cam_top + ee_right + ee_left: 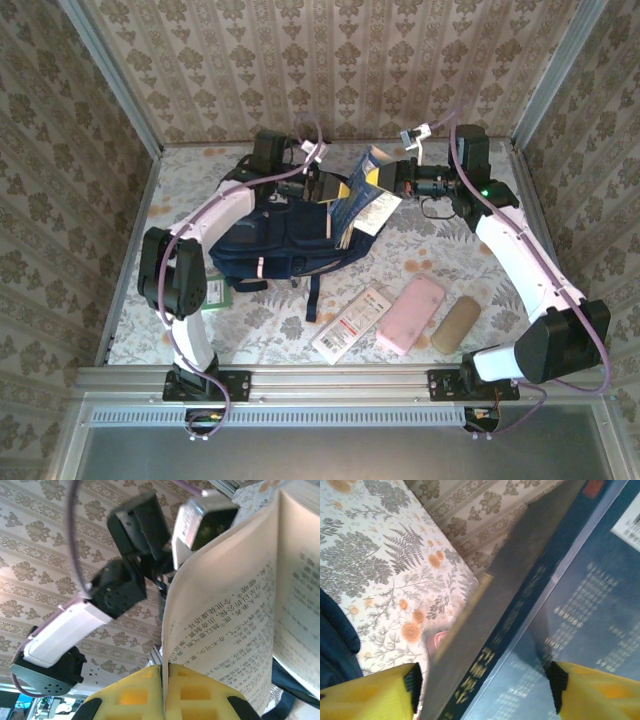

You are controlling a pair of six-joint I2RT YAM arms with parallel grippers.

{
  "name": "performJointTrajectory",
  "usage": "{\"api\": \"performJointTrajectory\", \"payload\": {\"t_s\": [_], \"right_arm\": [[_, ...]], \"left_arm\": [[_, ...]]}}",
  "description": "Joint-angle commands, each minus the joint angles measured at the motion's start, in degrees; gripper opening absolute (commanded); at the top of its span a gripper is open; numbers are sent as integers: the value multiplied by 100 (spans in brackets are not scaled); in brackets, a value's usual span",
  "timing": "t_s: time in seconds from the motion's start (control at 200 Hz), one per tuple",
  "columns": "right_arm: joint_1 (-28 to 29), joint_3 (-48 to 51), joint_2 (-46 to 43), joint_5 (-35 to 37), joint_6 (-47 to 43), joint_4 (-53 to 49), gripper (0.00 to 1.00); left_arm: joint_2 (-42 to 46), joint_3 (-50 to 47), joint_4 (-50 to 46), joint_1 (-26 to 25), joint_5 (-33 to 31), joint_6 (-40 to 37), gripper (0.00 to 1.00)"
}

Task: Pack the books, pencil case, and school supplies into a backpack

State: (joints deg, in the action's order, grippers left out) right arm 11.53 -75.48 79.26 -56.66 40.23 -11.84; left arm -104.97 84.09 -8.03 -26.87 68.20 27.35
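Above backpack [285,245], navy book [362,185] (splayed open): left end effector [482,682] open beside it, right end effector [165,672] pinching pages.

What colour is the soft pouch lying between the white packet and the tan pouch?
Pink; the soft pouch shows best in the top external view.

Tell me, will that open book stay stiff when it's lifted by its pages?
Likely floppy: the pages bow away from the right pincer, which nips just a thin leaf. The open book splays above the backpack, so it may fan wider. Paper held so thinly might tear.
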Motion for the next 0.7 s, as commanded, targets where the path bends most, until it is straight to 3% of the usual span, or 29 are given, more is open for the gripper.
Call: {"api": "performJointTrajectory", "payload": {"t_s": [0.0, 0.235, 0.535, 0.695], "right_arm": [[7, -252, 159, -284, 177, 583, 0], [-25, -173, 335, -382, 627, 1159, 0], [-246, 43, 264, -35, 683, 1179, 0], [-318, 200, 309, 23, 857, 1377, 0]], "left_arm": [[245, -569, 2256, -70, 505, 1529, 64], [76, -1245, 4642, -238, 422, 3294, 59], [-125, -1665, 6992, 33, 159, 5241, 24], [-278, -1666, 7466, 34, 132, 5604, 8]]}}
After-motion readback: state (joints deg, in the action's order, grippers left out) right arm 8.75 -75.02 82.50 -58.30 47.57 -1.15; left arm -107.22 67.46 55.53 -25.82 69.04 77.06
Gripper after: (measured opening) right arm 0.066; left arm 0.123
